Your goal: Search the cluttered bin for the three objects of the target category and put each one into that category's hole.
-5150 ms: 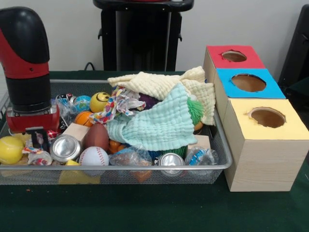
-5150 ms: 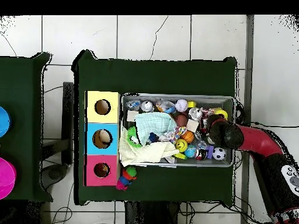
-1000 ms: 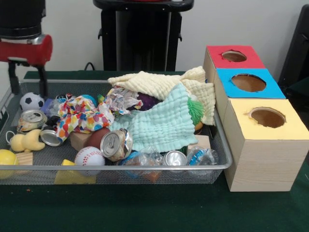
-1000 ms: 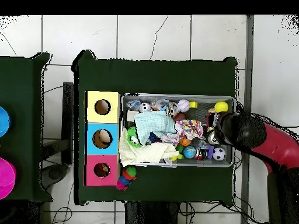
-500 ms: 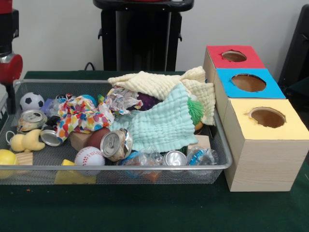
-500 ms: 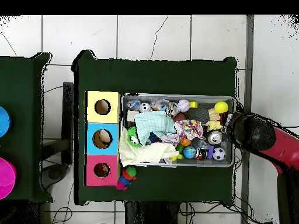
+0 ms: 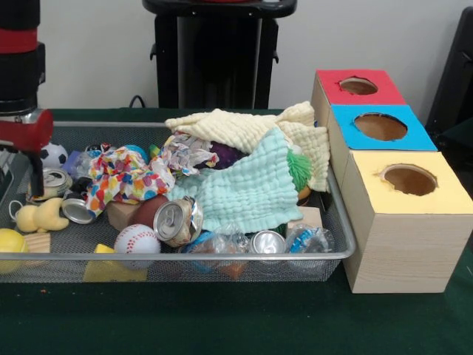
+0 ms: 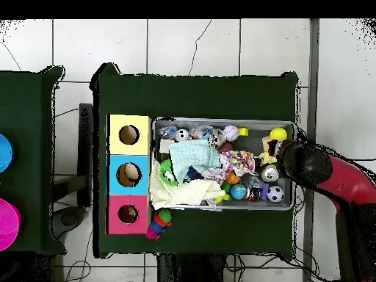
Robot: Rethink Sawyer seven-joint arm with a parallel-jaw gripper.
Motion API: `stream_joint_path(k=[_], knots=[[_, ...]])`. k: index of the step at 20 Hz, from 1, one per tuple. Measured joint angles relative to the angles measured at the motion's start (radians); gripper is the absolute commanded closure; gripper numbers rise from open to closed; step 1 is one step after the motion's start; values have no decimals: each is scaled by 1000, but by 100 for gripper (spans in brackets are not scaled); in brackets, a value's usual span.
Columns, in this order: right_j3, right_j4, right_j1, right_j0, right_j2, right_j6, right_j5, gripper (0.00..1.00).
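Note:
The wire-mesh bin (image 7: 222, 256) (image 8: 290, 197) is full of clutter. A pale tan plush animal (image 7: 41, 216) lies at its left end in the front view, and it also shows in the overhead view (image 8: 266, 152). I see no orange striped plush; cloths cover the middle. The red-surround hole (image 7: 358, 86) (image 8: 128, 214) is on the far wooden box. My gripper (image 7: 31, 159) hangs over the bin's left end, above a crushed can (image 7: 53, 182) and behind the tan plush. In the overhead view the arm's head (image 8: 297, 160) hides it.
A blue-surround hole (image 7: 380, 126) and a yellow-surround hole (image 7: 409, 180) lie in line with the red one. A mint cloth (image 7: 247, 188), a cream cloth (image 7: 229, 126), a spotted cloth (image 7: 122, 177), cans, a baseball (image 7: 136, 239) and a soccer ball (image 7: 52, 154) fill the bin. A red and green spiky toy (image 8: 158, 223) lies outside it.

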Motion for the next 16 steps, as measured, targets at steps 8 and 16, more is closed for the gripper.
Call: stream_joint_path(k=[8, 16], knots=[[0, 0, 41, 13, -3, 0, -53, 0], [-8, 1, 109, -16, -15, 0, -108, 0]])
